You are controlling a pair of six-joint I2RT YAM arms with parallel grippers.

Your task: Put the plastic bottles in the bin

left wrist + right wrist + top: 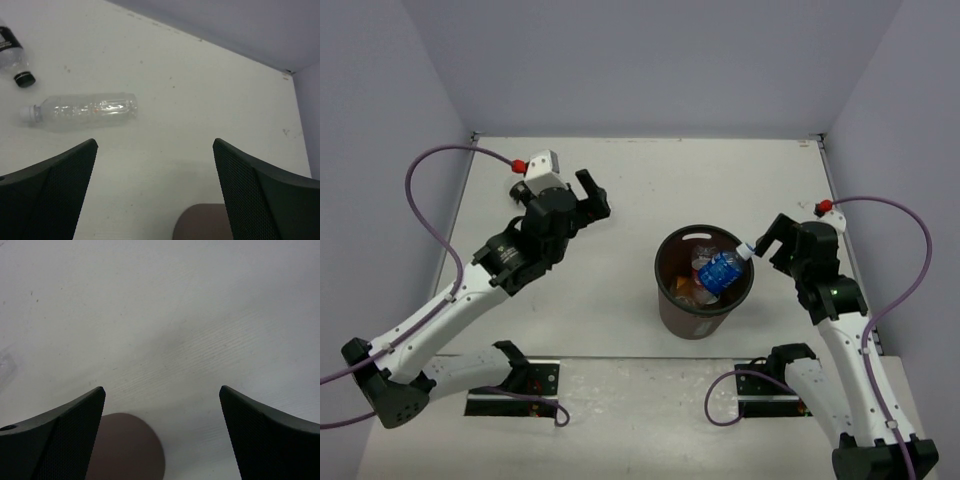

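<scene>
A blue-label bottle (721, 270) leans in the bin (672, 300), cap beside the right fingers (60, 430), apart and empty. Left of the bin, the left fingers (50, 190) are apart too.

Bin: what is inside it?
In the round dark plastic bin, a clear plastic bottle with a blue label lies on top, cap near the rim; orange and red bits show beneath. Much of what is lower is covered.

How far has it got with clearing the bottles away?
Well along, it seems. The bin holds several bottles, with a blue-label bottle lying at its top beside the right gripper. Nothing is in hand: that gripper and the left gripper are open. Left to do: the left wrist view shows a clear bottle and a black-label bottle lying on the table.
</scene>
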